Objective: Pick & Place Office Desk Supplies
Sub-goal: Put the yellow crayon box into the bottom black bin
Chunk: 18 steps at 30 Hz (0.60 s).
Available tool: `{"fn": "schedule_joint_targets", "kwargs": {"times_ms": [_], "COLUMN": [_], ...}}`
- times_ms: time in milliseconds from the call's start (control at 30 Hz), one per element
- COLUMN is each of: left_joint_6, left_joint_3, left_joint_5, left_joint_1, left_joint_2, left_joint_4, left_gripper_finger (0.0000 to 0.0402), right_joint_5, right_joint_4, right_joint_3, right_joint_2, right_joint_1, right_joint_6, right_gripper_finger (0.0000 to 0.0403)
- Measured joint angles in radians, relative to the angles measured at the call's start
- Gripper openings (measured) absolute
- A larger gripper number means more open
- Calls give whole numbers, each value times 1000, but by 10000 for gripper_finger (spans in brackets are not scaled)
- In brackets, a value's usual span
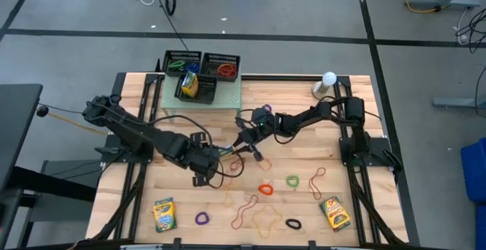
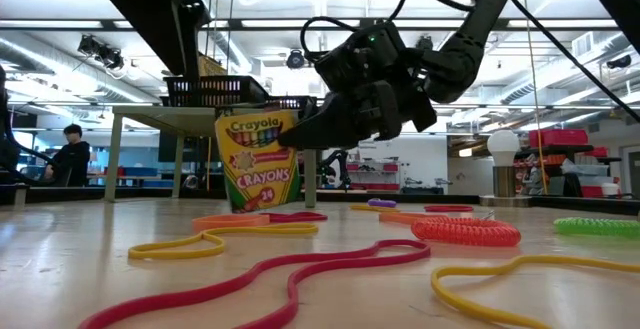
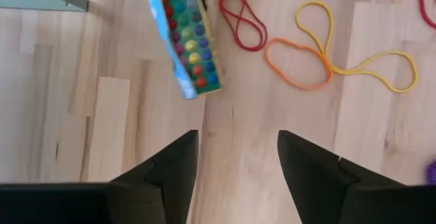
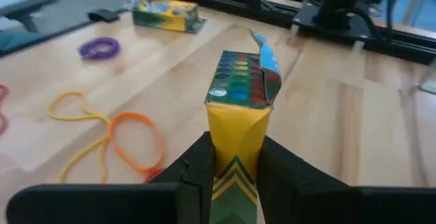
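My right gripper [image 1: 244,140] is shut on a yellow-and-green crayon box [image 2: 258,159] near the table's middle. The box's top flap is open and crayon tips [image 4: 238,81] show. My left gripper [image 3: 238,149] is open and empty just left of it, above bare wood; the box [image 3: 184,40] shows ahead of it. Two more crayon boxes lie flat near the front edge, left [image 1: 163,214] and right [image 1: 334,212]; another [image 1: 188,83] stands in a mesh tray. Rubber-band loops lie on the wood: orange [image 1: 265,189], green [image 1: 292,180], purple [image 1: 202,219], black [image 1: 293,223]. My right gripper pinches the crayon box between its two fingers, one on each broad face, with a narrow yellow side [image 4: 235,166] facing back between them. The fingers [image 2: 305,134] come about level from the table's right. The box stands upright, open end up; whether its bottom touches the table I cannot tell.
Three black mesh trays [image 1: 222,66] sit on a pale raised platform [image 1: 228,98] at the far edge. A white ball-topped stand [image 1: 328,83] is at the far right. Red, orange and yellow loops [image 3: 320,47] lie near the held box.
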<state>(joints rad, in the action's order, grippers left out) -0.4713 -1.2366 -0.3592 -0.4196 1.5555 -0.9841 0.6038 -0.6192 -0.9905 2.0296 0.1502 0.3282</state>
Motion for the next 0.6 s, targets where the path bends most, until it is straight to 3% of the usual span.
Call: {"fn": "schedule_joint_targets", "kwargs": {"times_ms": [200,600], "left_joint_6": [16,20], "left_joint_3": [0,0], "left_joint_5": [-9,-24], "left_joint_1": [2,2], "left_joint_2": [0,0], "left_joint_4": [10,13], "left_gripper_finger": [206,206], "right_joint_5": [-64,-174], "right_joint_4": [15,39], "right_joint_3": [0,0], "right_joint_2": [-1,-5], "right_joint_1": [-13,-14], "right_joint_6": [10,2], "right_gripper_finger": [104,199]}}
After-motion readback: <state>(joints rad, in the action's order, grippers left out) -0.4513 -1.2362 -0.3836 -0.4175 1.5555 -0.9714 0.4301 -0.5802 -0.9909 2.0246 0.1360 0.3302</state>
